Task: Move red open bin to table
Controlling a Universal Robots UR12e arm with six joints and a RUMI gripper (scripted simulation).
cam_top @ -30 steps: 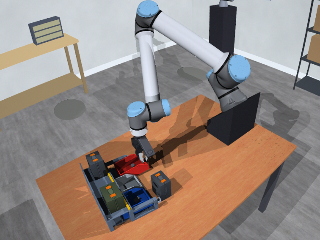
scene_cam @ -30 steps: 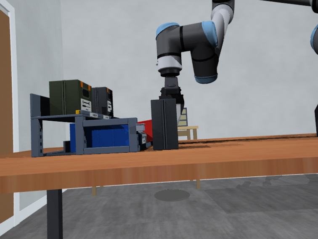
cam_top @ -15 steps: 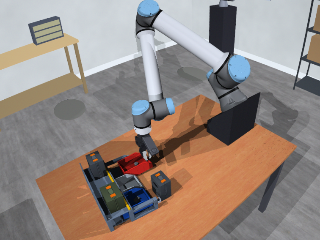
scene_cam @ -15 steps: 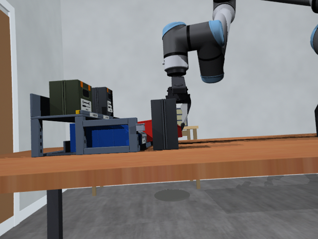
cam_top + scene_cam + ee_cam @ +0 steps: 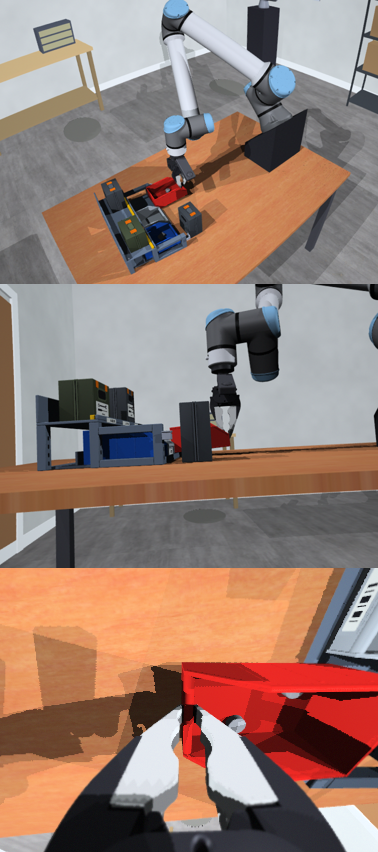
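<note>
The red open bin (image 5: 171,198) (image 5: 220,438) (image 5: 305,679) is upright in front of the shelf (image 5: 156,255) (image 5: 125,429) (image 5: 327,623). Its rear end is close to the shelf's side rail; whether they touch is unclear. In the exterior view its front end shows a little above the table, and a case hides its middle. My gripper (image 5: 181,185) (image 5: 229,433) (image 5: 188,706) points down and is shut on the bin's low front wall. A grey round part (image 5: 167,190) (image 5: 236,724) lies inside the bin, and the wrist view shows another grey part (image 5: 292,695) by the side wall.
A dark case (image 5: 193,221) (image 5: 195,430) stands on the table (image 5: 259,207) (image 5: 275,479) near the bin. A grey bin (image 5: 149,215) and a blue bin (image 5: 161,228) sit in the shelf's lower level. A green case (image 5: 131,236) (image 5: 80,400) and another dark case (image 5: 113,198) stand on top.
</note>
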